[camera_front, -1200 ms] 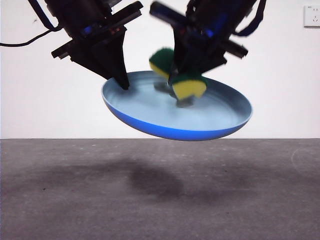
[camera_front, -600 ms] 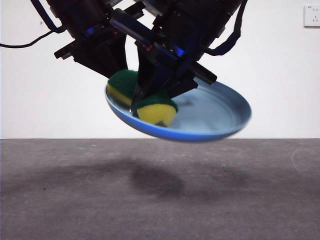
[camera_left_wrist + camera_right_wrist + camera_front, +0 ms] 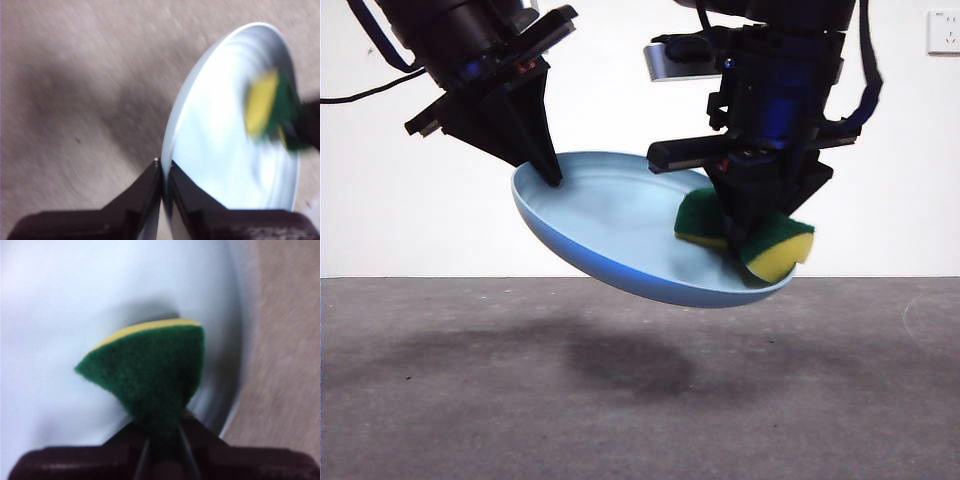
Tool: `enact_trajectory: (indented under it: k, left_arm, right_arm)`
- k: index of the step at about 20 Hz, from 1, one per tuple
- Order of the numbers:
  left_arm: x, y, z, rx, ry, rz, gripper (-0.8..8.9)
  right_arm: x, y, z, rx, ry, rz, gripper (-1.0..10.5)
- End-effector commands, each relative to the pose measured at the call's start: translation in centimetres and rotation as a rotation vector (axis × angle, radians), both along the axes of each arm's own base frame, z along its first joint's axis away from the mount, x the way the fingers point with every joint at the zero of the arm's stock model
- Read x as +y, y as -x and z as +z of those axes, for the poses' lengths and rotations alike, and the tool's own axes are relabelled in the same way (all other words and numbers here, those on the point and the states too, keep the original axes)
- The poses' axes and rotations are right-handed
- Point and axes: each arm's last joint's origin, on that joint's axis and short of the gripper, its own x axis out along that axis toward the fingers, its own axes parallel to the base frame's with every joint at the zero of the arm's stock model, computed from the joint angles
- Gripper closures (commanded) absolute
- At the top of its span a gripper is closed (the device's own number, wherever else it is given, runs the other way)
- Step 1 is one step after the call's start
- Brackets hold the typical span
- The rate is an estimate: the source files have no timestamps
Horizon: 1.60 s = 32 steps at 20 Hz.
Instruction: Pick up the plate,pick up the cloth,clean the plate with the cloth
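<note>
**Plate held aloft, sponge pressed to its low side**

While the left gripper pinches the plate's rim between its two black jaws, clenched tight with only the thin edge between them, the right gripper has its jaws squeezed onto the cloth, which bulges out beyond them, green scouring side facing the wrist camera and a sliver of yellow foam at the far edge.

In the front view the left gripper comes down from the upper left of the frame and bites the plate at its high rim. The plate hangs in the air, well clear of the grey table, and tilts down toward the right of the frame. It is pale blue, and its dark shadow lies on the table below.

The right gripper drops in from the top right of centre. The cloth sits folded in its grip, touching the inside of the plate near the low right rim, yellow foam showing at the lower right and green on both sides of the jaws.

In the left wrist view the plate stretches away from the jaws, and the cloth shows as a yellow and green blur at its far side.

A white wall stands behind, with a socket in the top right corner.
</note>
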Motion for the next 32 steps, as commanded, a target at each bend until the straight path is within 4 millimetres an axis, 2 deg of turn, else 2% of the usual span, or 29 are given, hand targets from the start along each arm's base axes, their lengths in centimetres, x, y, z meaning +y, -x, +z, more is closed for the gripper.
enact_trajectory:
  k: [1,4,8,15,19,24,28,32]
  left_arm:
    - [-0.3,0.3,0.1,0.025,0.044,-0.061,8.22]
    - [-0.3,0.3,0.1,0.028,0.042,-0.060,8.22]
    - [-0.3,0.2,0.2,0.009,0.048,-0.056,8.22]
    - [-0.1,-0.6,0.7,-0.052,0.084,-0.018,8.22]
    - [0.6,-1.0,0.7,-0.054,0.088,0.013,8.22]
    - [1.7,-1.4,0.5,-0.026,0.082,0.040,8.22]
    - [2.0,-0.9,0.1,0.031,0.069,-0.018,8.22]
    - [2.0,-0.2,-0.2,0.099,0.090,-0.096,8.22]
  right_arm:
    - [0.3,-0.8,-0.1,-0.060,-0.053,-0.012,9.6]
    - [1.0,-1.3,0.5,-0.105,-0.151,0.017,9.6]
    - [2.1,-1.3,1.1,-0.050,-0.365,0.177,9.6]
    - [3.9,0.5,1.1,0.066,-0.463,0.356,9.6]
    - [4.3,1.8,0.5,0.137,-0.406,0.381,9.6]
    - [3.0,2.8,-0.7,0.242,-0.208,0.326,9.6]
    - [1.7,2.2,-1.0,0.140,-0.017,0.194,9.6]
    - [0.7,1.0,-0.8,0.060,0.041,0.095,9.6]
